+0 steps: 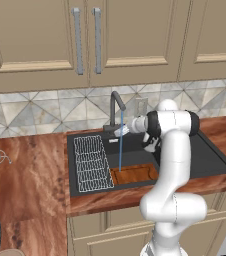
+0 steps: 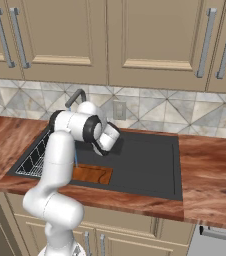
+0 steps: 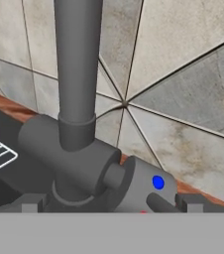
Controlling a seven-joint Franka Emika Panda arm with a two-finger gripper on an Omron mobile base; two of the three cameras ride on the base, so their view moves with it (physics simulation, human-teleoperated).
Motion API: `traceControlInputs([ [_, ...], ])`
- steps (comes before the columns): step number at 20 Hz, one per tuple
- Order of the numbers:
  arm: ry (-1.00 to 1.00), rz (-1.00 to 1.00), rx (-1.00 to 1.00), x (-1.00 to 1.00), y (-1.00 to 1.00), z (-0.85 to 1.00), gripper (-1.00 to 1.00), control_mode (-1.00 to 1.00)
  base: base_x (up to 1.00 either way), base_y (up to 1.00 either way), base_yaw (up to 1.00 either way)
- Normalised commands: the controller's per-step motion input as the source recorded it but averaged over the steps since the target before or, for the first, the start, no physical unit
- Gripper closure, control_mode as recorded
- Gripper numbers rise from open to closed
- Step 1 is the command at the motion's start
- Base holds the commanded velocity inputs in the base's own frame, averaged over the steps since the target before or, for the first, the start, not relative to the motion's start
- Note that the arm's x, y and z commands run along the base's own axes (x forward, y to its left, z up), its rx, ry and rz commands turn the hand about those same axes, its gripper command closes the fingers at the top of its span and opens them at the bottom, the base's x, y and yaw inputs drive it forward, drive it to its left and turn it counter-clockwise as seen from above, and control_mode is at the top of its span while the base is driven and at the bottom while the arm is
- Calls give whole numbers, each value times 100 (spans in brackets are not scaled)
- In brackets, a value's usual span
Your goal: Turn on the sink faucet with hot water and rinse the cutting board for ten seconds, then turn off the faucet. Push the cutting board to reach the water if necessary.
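Thin light-blue water stream (image 1: 120, 142) falls from slim dark grey faucet (image 1: 116, 107) onto reddish-brown wooden cutting board (image 1: 135, 174) in matte black sink (image 1: 210, 160); two-finger gripper (image 3: 111, 206) at faucet base lever (image 3: 148, 186); jaw opening and grip can't be told.

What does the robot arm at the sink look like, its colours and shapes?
The arm is built of smooth, rounded, glossy white tubular segments joined by dark, near-black bands at the joints, with bulbous elbows. Its wrist narrows to a white cylinder with a dark ring. The pincer ends in two small dark grey, blocky finger tips. No cables or markings are visible.
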Motion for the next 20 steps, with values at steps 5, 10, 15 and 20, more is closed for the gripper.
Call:
traceControlInputs([
  [5,3,0,0,-7,0,-3,-100,-100,0,0,0],
  [10,4,0,0,-3,0,-1,-100,-100,0,0,0],
  [15,3,0,0,-8,16,-8,-100,-100,0,0,0],
  [20,3,0,0,-6,34,-2,-100,-100,0,0,0],
])
